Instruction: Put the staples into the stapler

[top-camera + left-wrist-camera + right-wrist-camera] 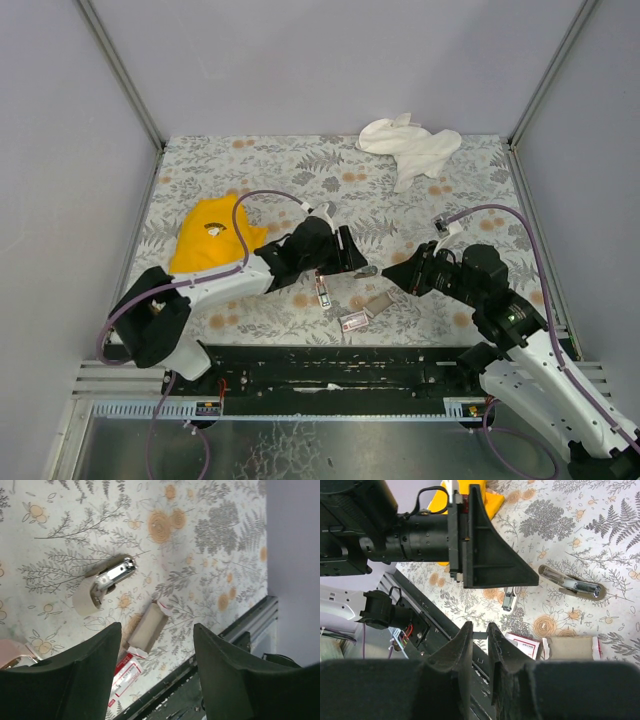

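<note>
Closest to the arm bases lies the white-and-red box (352, 321) of the staples, flat on the flowered table (260, 160) with its pale label up. Its grey-brown sliding tray (378, 305) lies just beyond the box, on its right and out of the sleeve; whether any strips lie in it I cannot tell. The stapler (322, 290) lies a little beyond the box and to its left (tiny, its silvery channel the plainest part), touching neither box nor tray. A pale beige block (365, 270) with a bright metal piece lies farther from the box.

The left gripper (156, 626) hangs beyond the tray, jaws wide, nothing between them. The right gripper (480, 626) hovers beyond the box to its right, jaws narrow with a slim gap; whether anything thin is pinched I cannot tell.

Far left of the box lies a yellow cloth (205, 235), and farthest off a white cloth (410, 148).
</note>
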Robot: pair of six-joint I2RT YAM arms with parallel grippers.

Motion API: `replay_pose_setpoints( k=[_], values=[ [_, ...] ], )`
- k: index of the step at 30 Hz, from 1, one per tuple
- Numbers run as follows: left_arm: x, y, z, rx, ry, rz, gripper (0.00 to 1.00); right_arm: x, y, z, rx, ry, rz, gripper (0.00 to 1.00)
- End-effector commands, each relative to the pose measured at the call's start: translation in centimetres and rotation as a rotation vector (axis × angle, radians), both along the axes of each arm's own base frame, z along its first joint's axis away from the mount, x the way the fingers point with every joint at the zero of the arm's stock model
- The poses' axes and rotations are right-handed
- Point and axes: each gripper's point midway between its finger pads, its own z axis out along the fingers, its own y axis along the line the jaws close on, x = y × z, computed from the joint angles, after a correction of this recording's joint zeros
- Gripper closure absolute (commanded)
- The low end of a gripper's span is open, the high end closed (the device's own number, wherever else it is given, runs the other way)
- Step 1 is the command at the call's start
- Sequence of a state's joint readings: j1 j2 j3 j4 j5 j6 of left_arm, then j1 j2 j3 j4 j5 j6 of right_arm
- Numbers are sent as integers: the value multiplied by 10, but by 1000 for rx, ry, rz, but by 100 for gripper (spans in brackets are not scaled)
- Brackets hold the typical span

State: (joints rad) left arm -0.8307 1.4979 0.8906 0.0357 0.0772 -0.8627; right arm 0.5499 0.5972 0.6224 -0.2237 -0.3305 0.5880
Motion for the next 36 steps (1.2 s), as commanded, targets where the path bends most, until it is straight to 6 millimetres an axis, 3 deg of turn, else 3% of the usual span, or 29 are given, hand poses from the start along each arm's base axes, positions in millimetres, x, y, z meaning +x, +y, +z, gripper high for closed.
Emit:
replay_pose_setpoints(
  k=[1,12,27,32,36],
  values=[
    [4,4,-23,118,6,18,43,3,-2,14,-8,-65,-3,80],
    [3,15,-50,204,30,62,42,5,3,16,-2,-74,15,80],
    [27,9,-63,210,1,104,44,3,4,16,10,-65,16,79],
    [35,8,-65,204,-8,107,48,4,4,16,11,-64,15,79],
    [42,6,-65,219,-20,98,61,5,4,15,11,-60,12,79]
  ],
)
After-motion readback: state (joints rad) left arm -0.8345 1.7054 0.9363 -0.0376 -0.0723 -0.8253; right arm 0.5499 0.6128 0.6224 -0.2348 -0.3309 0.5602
